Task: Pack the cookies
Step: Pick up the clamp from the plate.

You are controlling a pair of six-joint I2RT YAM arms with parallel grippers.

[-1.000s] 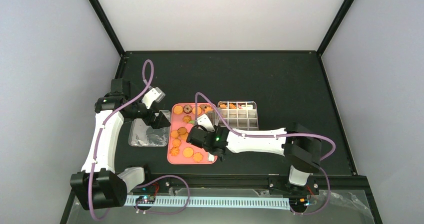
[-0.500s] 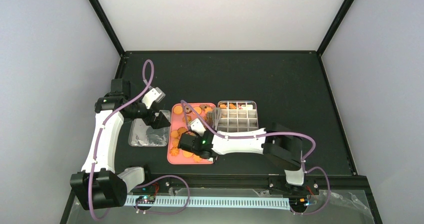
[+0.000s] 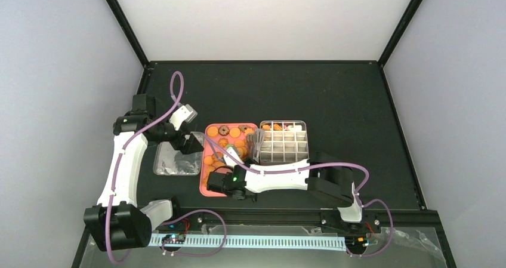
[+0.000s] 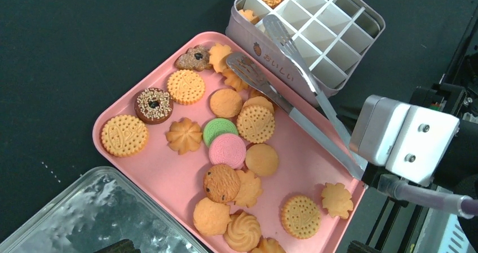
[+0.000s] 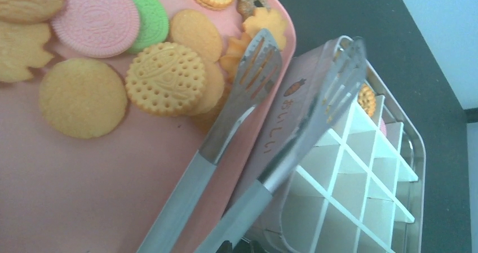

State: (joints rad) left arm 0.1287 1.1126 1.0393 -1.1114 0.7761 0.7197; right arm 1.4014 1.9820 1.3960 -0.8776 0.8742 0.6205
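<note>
Cookies: we logged most on pink tray, few in tin right of it. Left end effector: open, above clear box. Right end effector: at the handle of the tongs; we could not tell whether it gripped them.

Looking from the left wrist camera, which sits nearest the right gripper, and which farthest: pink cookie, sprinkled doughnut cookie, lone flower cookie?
From the right gripper:
1. lone flower cookie, tray corner beside it.
2. pink cookie, middle of the tray.
3. sprinkled doughnut cookie, opposite end of the tray.
</note>
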